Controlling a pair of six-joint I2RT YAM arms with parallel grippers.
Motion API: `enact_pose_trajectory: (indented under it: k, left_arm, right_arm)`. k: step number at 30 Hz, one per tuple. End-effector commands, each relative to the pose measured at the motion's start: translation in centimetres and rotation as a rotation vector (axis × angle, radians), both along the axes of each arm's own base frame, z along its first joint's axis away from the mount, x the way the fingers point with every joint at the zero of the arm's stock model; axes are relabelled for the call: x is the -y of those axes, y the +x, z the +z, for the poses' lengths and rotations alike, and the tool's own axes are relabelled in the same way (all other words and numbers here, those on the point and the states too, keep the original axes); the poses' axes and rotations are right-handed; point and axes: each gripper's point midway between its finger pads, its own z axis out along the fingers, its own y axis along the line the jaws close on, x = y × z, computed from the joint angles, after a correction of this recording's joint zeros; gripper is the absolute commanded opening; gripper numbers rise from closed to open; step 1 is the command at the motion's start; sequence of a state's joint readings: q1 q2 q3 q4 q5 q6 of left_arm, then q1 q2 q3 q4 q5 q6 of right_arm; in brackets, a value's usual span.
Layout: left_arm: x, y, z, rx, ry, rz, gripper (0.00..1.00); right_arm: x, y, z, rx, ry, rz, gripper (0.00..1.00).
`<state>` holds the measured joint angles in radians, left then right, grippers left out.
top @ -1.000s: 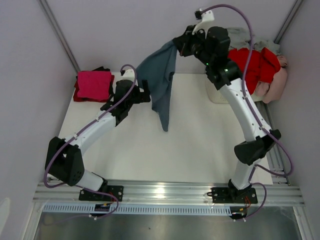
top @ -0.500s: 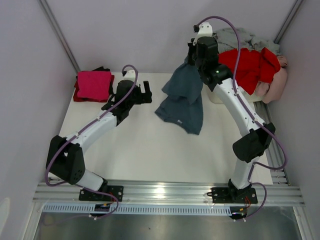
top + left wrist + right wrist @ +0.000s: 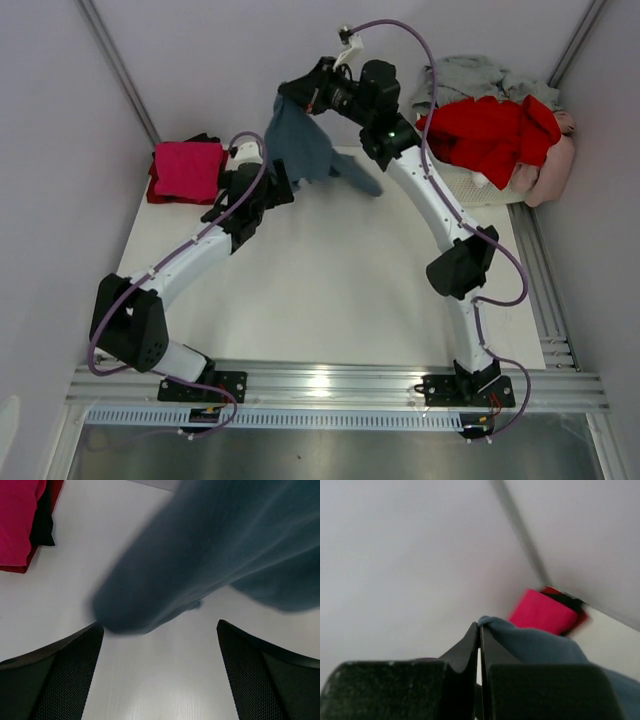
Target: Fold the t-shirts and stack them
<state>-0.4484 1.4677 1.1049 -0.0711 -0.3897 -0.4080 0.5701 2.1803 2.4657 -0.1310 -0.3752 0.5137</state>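
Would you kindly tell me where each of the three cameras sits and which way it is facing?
Top external: above and behind the bases, looking down on the table; both arms show whole.
Left wrist: looks down at the table; its open left gripper frames the hanging blue-grey t-shirt.
Right wrist: raised, faces leftward toward the wall; right gripper pinches that shirt.
Shared: all three show the folded magenta t-shirt.

right arm (image 3: 428, 198): swung left | blue-grey tee (image 3: 303, 145): carried along, now bunched, seemingly lifted off the table (image 3: 330, 290)
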Motion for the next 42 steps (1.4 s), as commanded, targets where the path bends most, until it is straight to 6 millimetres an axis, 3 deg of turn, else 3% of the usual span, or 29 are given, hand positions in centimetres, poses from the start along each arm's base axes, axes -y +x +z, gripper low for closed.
enact_pose_trajectory:
  k: [1,2,3,4,5,7,8,9,10,11,12,13,14,15,16,17,18,21,23,28,32,33,35,36,37,39,40,42]
  left_arm:
    - [-1.3,-0.2,1.6,0.048,-0.045,0.081,0.99]
    - [-1.2,-0.3,1.8,0.05,-0.054,0.075,0.99]
    - [-1.2,-0.4,1.6,0.047,-0.056,0.074,0.99]
    - [-1.1,-0.4,1.7,0.052,-0.064,0.07,0.99]
    - [-1.0,-0.4,1.7,0.055,-0.073,0.068,0.99]
    - [-0.8,-0.4,1.6,0.054,-0.08,0.061,0.99]
    - [-0.7,-0.5,1.4,0.048,-0.077,0.056,0.99]
    - [-0.6,-0.6,1.3,0.046,-0.081,0.047,0.99]
    - [-0.5,-0.6,1.2,0.044,-0.08,0.042,0.99]
    - [-0.4,-0.7,1.0,0.039,-0.078,0.032,0.99]
    - [-0.2,-0.7,0.8,0.034,-0.078,0.021,0.99]
    - [-0.1,-0.8,0.6,0.029,-0.075,0.013,0.99]
    - [0.0,-0.9,0.4,0.024,-0.068,0.003,0.99]
    - [0.1,-1.0,0.0,0.016,-0.064,-0.002,0.99]
    - [0.3,-1.1,-0.2,0.01,-0.062,-0.013,0.99]
    - [0.5,-1.1,-0.4,0.007,-0.061,-0.02,0.99]
    - [0.7,-1.2,-0.5,0.001,-0.059,-0.031,0.98]
    - [0.9,-1.1,-0.5,0.003,-0.045,-0.04,0.99]
    - [1.1,-1.0,-0.5,0.002,-0.044,-0.05,0.98]
    - [2.6,-0.8,-0.8,-0.01,-0.072,-0.119,0.97]
    - [7.6,-1.2,-1.1,-0.026,-0.163,-0.357,0.97]
    - [9.9,-2.0,-2.4,-0.081,-0.201,-0.471,0.96]
    - [12.8,-2.7,-2.5,-0.108,-0.245,-0.586,0.96]
    - [14.4,-3.6,-4.0,-0.162,-0.277,-0.666,0.96]
    - [15.7,-3.7,-3.6,-0.164,-0.308,-0.716,0.96]
    - [17.8,-4.5,-4.2,-0.215,-0.37,-0.802,0.96]
    - [19.2,-4.9,-5.5,-0.276,-0.407,-0.867,0.95]
    - [21.2,-4.2,-4.0,-0.282,-0.458,-0.924,0.94]
  right_arm:
    - [8.8,-13.5,19.5,0.429,0.323,0.326,0.0]
    - [9.9,-11.2,16.9,0.335,0.339,0.319,0.0]
    - [13.2,-12.2,18.8,0.451,0.444,0.297,0.0]
    - [18.5,-12.3,20.0,0.413,0.538,0.245,0.0]
    - [21.0,-7.8,16.1,0.285,0.608,0.133,0.0]
    - [25.7,-4.3,12.5,0.183,0.65,-0.007,0.0]
    - [29.6,-2.0,10.1,0.134,0.618,-0.151,0.0]
    - [32.4,3.3,1.2,-0.205,0.568,-0.386,0.0]
    - [34.3,4.7,-3.5,-0.342,0.491,-0.544,0.0]
    - [35.5,5.4,-8.2,-0.373,0.289,-0.677,0.0]
    - [36.1,4.8,-15.0,-0.559,0.162,-0.76,0.01]
    - [35.3,4.1,-18.3,-0.617,0.098,-0.727,0.09]
    - [34.2,3.2,-21.2,-0.652,0.042,-0.678,0.41]
    - [32.7,1.1,-26.1,-0.727,0.002,-0.66,0.57]
    - [31.2,0.3,-27.0,-0.706,-0.015,-0.66,0.71]
    - [31.0,-0.1,-27.6,-0.676,-0.04,-0.709,0.99]
    - [28.8,-0.6,-27.5,-0.619,-0.113,-0.674,0.99]
    - [27.6,-0.1,-27.8,-0.642,-0.216,-0.667,0.99]
    - [26.7,1.2,-26.1,-0.612,-0.207,-0.635,1.0]
    - [23.5,1.5,-23.5,-0.483,-0.289,-0.608,0.99]
    - [21.6,1.4,-22.6,-0.423,-0.315,-0.585,0.99]
    - [21.3,1.4,-22.3,-0.405,-0.312,-0.579,1.0]
    - [20.5,1.3,-21.4,-0.356,-0.319,-0.563,0.99]
    - [20.4,1.2,-20.9,-0.339,-0.318,-0.562,1.0]
    - [20.3,1.1,-20.7,-0.328,-0.325,-0.561,0.99]
    - [20.0,1.1,-18.7,-0.248,-0.329,-0.572,0.99]
    - [20.4,1.2,-17.5,-0.215,-0.337,-0.604,0.99]
    - [21.0,1.2,-16.5,-0.162,-0.408,-0.668,0.99]
